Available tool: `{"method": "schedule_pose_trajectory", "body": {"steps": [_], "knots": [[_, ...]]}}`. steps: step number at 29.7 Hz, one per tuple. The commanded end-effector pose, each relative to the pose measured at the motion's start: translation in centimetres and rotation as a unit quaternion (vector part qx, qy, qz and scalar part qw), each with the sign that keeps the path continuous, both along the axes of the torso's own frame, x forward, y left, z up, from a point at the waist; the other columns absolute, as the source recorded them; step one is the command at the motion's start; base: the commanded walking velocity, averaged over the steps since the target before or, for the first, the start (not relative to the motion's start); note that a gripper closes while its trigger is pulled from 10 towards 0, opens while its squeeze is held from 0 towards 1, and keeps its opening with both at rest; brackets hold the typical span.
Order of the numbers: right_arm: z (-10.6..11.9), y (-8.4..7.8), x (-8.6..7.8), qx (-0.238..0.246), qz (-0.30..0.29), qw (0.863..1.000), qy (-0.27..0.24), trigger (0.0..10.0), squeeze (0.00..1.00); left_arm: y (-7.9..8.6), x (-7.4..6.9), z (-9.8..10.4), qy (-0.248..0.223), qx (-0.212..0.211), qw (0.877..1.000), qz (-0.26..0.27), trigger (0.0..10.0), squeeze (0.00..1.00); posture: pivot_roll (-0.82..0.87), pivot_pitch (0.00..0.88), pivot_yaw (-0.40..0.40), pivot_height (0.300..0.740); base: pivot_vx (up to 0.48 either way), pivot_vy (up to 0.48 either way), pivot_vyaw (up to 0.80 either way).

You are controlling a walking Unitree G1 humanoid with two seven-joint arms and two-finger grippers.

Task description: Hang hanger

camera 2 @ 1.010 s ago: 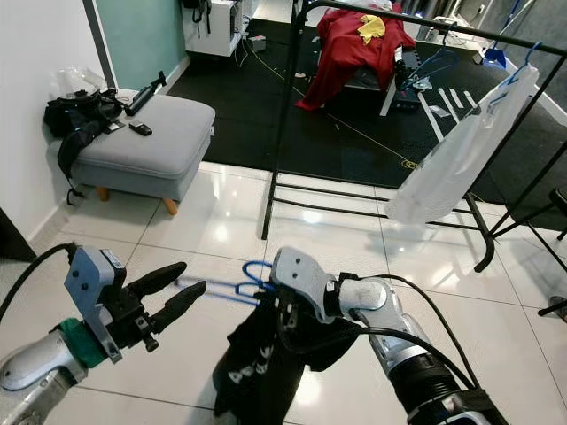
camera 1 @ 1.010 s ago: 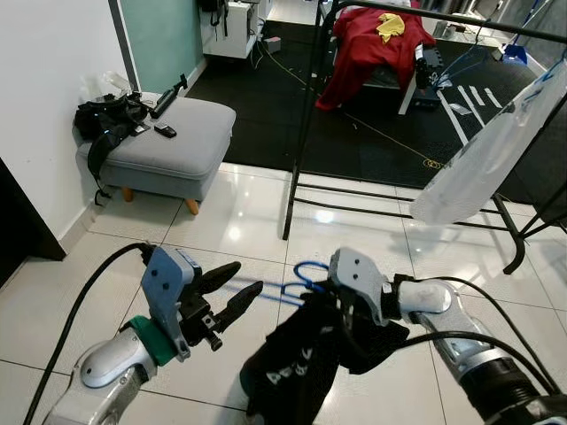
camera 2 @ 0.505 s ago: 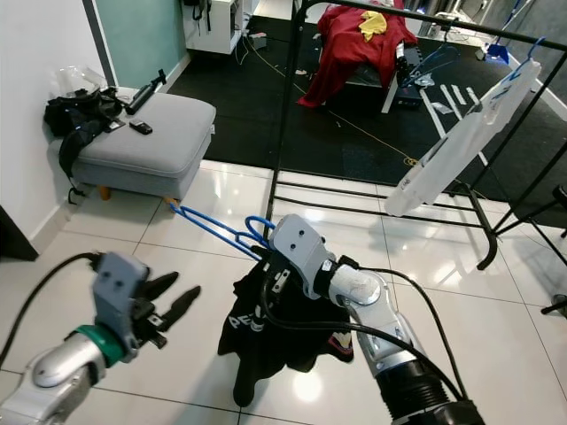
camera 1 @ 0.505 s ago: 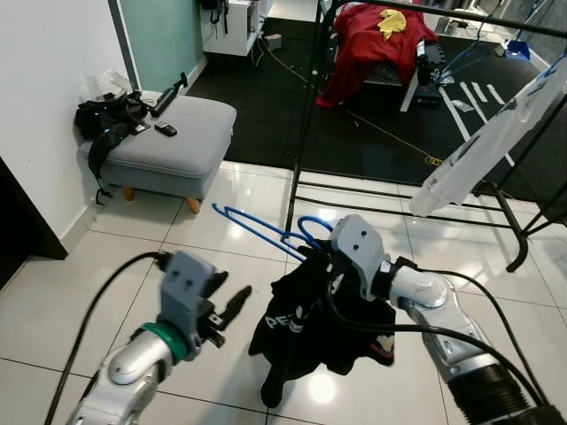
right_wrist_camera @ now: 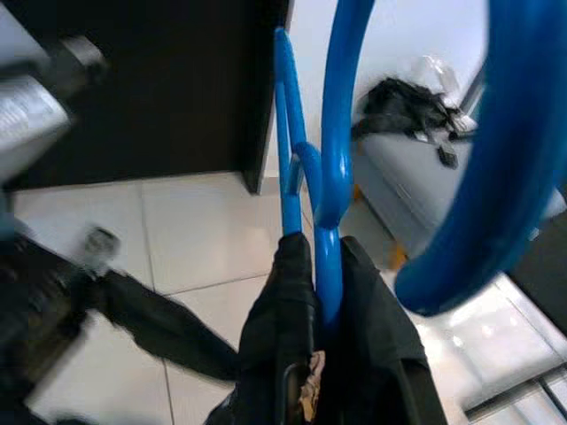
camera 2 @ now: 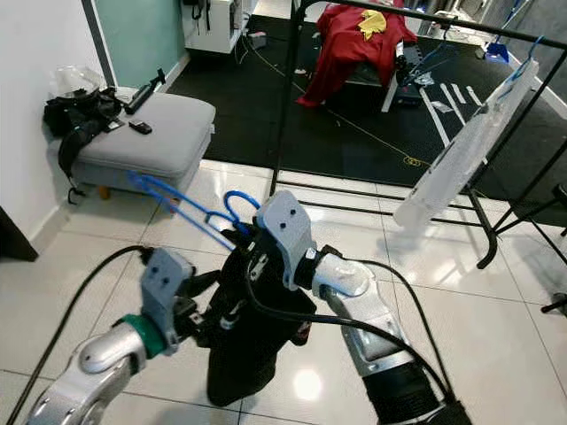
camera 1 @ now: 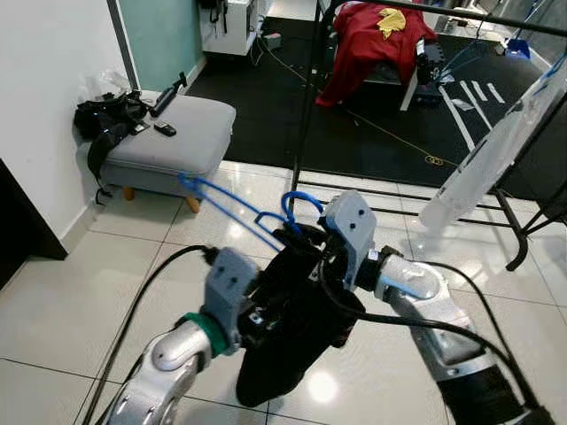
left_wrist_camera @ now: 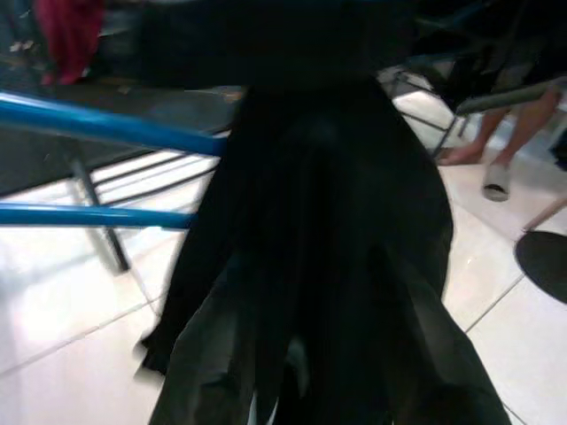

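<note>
Hanger [camera 1: 232, 206] over glossy floor tiles [camera 1: 97, 283]

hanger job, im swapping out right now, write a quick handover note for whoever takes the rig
Right gripper: holds the blue hanger near its hook, the black garment draped on it, raised in front of the robot.
Left gripper: pressed against the garment's left side; finger state not visible.
Black clothes rack: ahead past the tiles, with a clear plastic cover hanging at its right end.
Done: hanger picked up and lifted.
Left: carry it to the rack, hook it over the top bar, release.
</note>
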State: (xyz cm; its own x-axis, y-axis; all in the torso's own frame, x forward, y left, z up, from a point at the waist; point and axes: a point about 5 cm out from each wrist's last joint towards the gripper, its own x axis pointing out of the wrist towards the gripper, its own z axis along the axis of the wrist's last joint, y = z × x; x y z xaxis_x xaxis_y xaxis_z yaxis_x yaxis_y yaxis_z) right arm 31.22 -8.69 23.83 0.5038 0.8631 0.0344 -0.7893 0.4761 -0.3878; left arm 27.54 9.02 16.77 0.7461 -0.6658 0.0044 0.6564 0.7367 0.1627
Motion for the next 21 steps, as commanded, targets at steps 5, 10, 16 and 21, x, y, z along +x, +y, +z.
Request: {"method": "schedule_pose_trajectory", "body": {"steps": [5,10,16,21], "knots": [[0.0,-1.5,-1.3,-0.057,0.072,0.994,0.063,10.0,0.00,0.3,-0.3,-1.3,-0.002,0.043,0.999,-0.025,10.0,0.00,-0.12,0.165,-0.001,0.740,0.000,0.000,0.00],[-0.2,-4.2,-0.9,-0.108,0.104,0.979,0.138,10.0,0.00,1.1,-1.3,-1.8,0.005,0.058,0.997,-0.046,10.0,0.00,-0.13,0.176,-0.012,0.740,0.000,0.000,0.00],[0.5,-5.4,-0.2,-0.144,0.122,0.970,0.155,10.0,0.00,1.4,-2.1,-2.1,0.020,0.049,0.997,-0.063,10.0,0.00,-0.13,0.178,-0.019,0.740,0.000,0.000,0.00],[4.1,-5.1,1.0,-0.145,0.175,0.960,0.164,10.0,0.00,1.1,-3.1,-2.6,0.041,0.028,0.994,-0.094,10.0,0.00,-0.13,0.187,-0.049,0.740,0.000,0.000,0.00]]}}
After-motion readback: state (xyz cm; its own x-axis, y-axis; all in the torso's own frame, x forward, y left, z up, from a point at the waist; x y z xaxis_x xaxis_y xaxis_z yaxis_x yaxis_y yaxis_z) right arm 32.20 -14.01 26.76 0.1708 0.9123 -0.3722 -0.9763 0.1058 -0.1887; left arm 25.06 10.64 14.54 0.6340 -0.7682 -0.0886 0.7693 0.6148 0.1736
